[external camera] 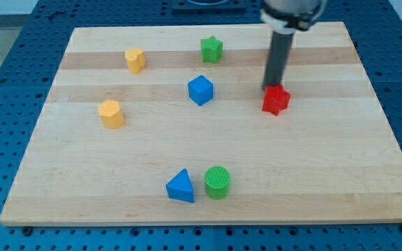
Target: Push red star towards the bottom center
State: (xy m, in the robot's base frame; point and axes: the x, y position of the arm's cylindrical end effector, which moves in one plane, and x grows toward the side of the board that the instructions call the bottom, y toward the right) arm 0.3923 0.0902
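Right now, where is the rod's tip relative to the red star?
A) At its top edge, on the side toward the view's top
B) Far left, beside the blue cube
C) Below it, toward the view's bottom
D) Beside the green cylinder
A: my tip sits against the top edge of the red star.

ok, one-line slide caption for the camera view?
My tip sits at the upper edge of the red star on the wooden board, poised to push it toward the bottom center.

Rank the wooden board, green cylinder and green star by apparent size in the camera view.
1. wooden board, by far.
2. green cylinder.
3. green star, slightly smaller-looking, but it sits farther up the view, so that order is unsure.
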